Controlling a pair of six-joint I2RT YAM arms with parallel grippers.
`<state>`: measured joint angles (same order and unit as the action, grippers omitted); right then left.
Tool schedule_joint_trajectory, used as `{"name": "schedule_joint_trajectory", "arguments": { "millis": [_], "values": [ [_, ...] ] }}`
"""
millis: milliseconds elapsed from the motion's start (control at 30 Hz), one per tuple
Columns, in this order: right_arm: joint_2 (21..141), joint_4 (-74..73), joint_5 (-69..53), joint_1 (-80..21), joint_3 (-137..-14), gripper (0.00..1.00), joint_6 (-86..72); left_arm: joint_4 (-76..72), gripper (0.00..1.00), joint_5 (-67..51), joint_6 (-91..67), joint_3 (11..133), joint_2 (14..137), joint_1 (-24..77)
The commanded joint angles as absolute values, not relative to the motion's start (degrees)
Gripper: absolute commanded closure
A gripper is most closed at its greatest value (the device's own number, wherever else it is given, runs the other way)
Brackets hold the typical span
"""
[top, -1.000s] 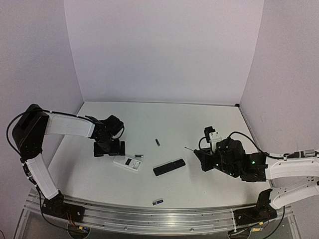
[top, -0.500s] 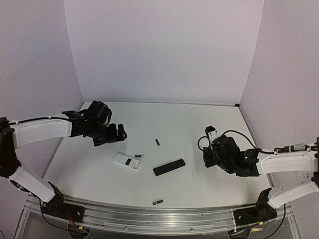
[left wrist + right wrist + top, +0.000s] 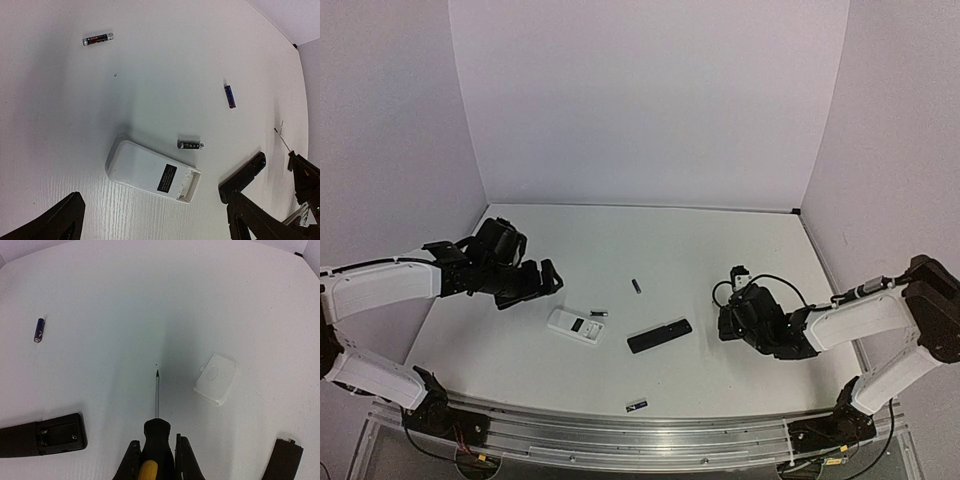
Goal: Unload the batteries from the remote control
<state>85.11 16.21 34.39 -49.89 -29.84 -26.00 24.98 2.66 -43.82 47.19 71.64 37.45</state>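
- Beside the white remote [image 3: 152, 172], its bay gaping empty, one battery [image 3: 190, 145] is lying; three more batteries [image 3: 229, 96] [image 3: 98, 39] are resting farther off.
- The left gripper [image 3: 532, 281] is hovering near it with jaws wide apart; the right gripper [image 3: 156, 457], well apart from it, is clamping a screwdriver [image 3: 156, 432].
- The black remote [image 3: 659, 335], near it, is probably awaiting a check.

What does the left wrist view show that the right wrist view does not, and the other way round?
Only the left wrist view: the white remote, back up with its battery bay uncovered, the near battery just off that open end, and the far battery lying alone.
Only the right wrist view: the small white cover, and the handle of the screwdriver, clamped in the jaws of the right gripper.
Both: the blue battery and one end of the black remote.
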Motion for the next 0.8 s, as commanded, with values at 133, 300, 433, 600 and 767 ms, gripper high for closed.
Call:
{"name": "schedule_joint_trajectory", "arguments": {
  "millis": [133, 300, 433, 600, 767],
  "values": [
    [86.1, 20.7, 30.4, -49.7, -24.3, 0.78, -37.7, 23.6, 0.0, 3.4, -45.9, 46.2, 69.1, 37.3],
    [85.3, 20.8, 28.3, -49.7, -22.6, 0.58, -38.7, 24.0, 0.0, 4.1, -46.3, 45.8, 68.4, 37.4],
    [83.6, 20.7, 27.7, -49.7, -22.3, 0.51, -38.0, 24.4, 0.0, 4.3, -46.5, 45.5, 67.9, 37.4],
    [77.9, 14.0, 27.1, -49.7, -25.2, 0.22, -36.3, 25.5, 0.0, 4.7, -46.9, 45.3, 67.6, 37.4],
    [68.8, -10.3, 31.3, -49.7, -34.6, 0.16, -37.6, 26.9, 0.0, 5.3, -47.4, 45.4, 66.8, 37.4]
  ]
}}
